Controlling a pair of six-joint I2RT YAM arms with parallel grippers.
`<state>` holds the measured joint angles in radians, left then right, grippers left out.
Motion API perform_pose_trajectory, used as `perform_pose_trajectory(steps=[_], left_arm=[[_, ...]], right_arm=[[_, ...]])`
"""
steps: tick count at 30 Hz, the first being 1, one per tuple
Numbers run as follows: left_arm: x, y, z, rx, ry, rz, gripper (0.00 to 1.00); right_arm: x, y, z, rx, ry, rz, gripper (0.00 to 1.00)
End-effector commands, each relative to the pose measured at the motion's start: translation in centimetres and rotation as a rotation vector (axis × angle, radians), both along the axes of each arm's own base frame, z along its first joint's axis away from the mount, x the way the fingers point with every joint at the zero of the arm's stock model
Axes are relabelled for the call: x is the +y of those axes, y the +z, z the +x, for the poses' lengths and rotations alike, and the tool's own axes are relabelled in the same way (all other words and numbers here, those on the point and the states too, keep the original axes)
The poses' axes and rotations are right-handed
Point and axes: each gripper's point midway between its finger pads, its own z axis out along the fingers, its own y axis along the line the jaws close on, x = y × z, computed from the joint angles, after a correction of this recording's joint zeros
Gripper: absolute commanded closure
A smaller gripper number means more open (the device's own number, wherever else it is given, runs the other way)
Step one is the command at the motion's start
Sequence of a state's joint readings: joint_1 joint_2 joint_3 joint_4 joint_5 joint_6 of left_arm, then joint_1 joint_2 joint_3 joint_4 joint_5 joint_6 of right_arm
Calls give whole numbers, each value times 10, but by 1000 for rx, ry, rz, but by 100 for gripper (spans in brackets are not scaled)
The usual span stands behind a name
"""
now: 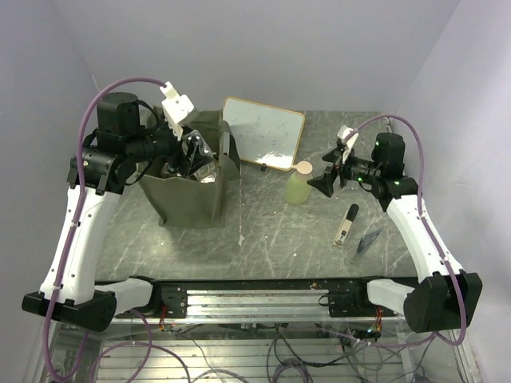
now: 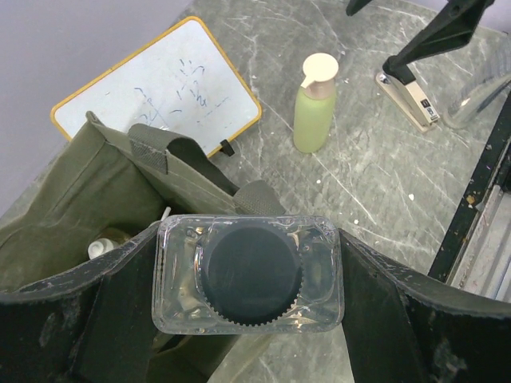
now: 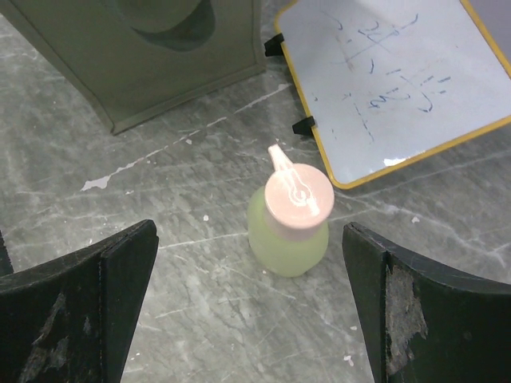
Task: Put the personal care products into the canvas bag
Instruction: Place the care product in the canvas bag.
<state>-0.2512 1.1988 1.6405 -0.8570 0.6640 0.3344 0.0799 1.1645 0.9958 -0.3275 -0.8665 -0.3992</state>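
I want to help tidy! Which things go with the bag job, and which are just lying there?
For the job: canvas bag, clear bottle in the left claw, green bottle.
Just lying about: whiteboard.

The left arm arches from its base toward 11 o'clock, the left gripper (image 1: 196,155) clamped on a clear bottle (image 2: 249,273), while the right gripper (image 1: 323,182) faces 9 o'clock, jaws spread wide
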Motion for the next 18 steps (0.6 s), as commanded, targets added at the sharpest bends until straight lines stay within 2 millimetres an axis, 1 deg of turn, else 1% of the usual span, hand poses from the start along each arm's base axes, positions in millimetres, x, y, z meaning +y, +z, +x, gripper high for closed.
perform_pose_trajectory(steps=[1,5,7,8,11,13,18], left_arm=[[-12,25,-14,-102,-131,-37,93],[-14,8,-16,-63,-174,-7,93],[-16,6,-15,-61,-191,2,93],[-16,9,-16,-70,-204,8,93],[-18,4,-15,-45,-230,18,93],[-20,-3,-17,-32,-256,21,93],[-22,-12,-10,-30,-255,21,93]], right_arm=[[12,9,-1,-21,58,-6,0],[17,12,-2,-10,91,-7,0],[18,14,-4,-15,98,-2,0],[19,14,-5,-18,100,2,1],[22,13,-9,-22,112,14,0],[24,9,-11,-10,124,17,0],[26,4,-13,2,129,14,0]])
